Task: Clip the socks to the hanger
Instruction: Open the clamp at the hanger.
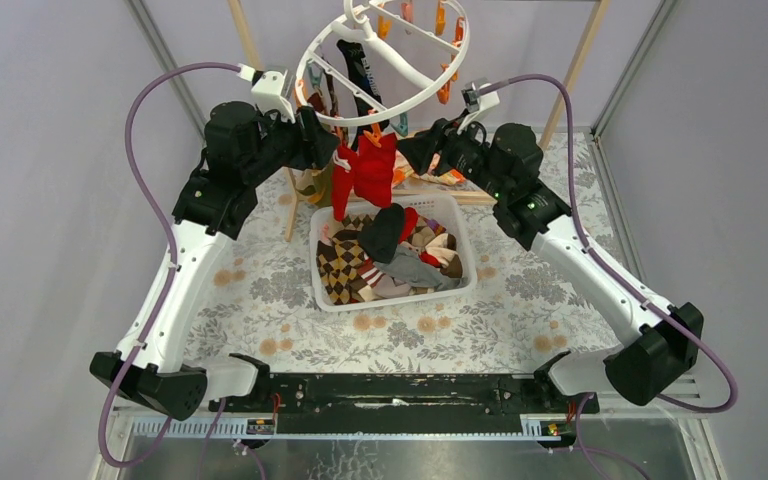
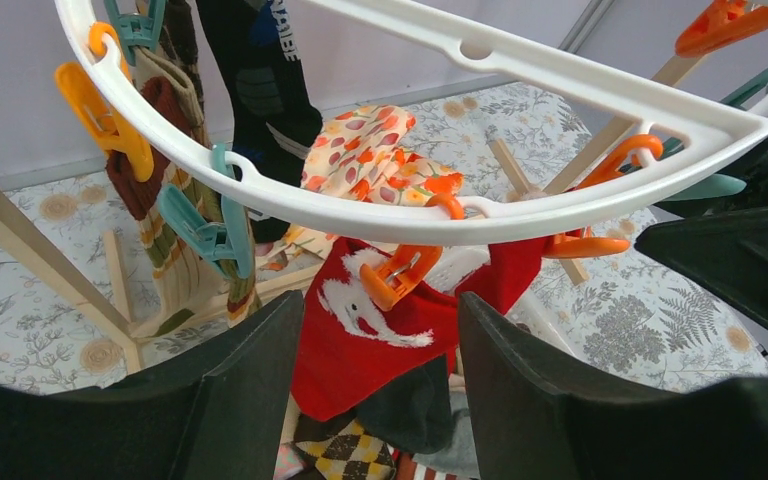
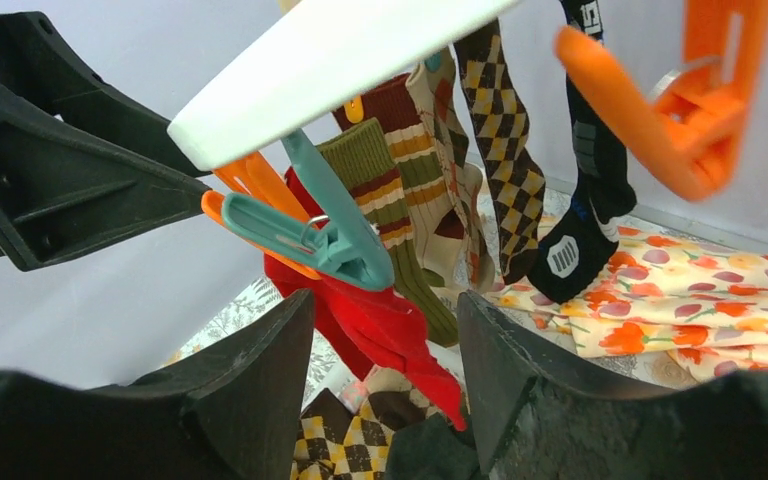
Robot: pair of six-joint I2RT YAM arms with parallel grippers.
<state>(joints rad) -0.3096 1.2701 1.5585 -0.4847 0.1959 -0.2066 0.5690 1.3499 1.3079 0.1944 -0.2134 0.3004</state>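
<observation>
Left wrist view: my left gripper (image 2: 380, 325) is released, jaws spread either side of the red sock (image 2: 360, 350). That sock hangs pinched in an orange clip (image 2: 400, 275) under the hanger (image 2: 360, 212), so I judge it needs no holding. My right gripper (image 3: 385, 315) is released too, just below a teal clip (image 3: 300, 232), likely ready to work it. The hanger hangs toward the table's far edge. More socks (image 1: 345, 268) lie in the basket (image 1: 400, 293), midway between the left and right edges.

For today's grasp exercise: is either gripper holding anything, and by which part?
Nothing is held: the left gripper and right gripper both stand open; the red sock hangs from an orange clip.
</observation>
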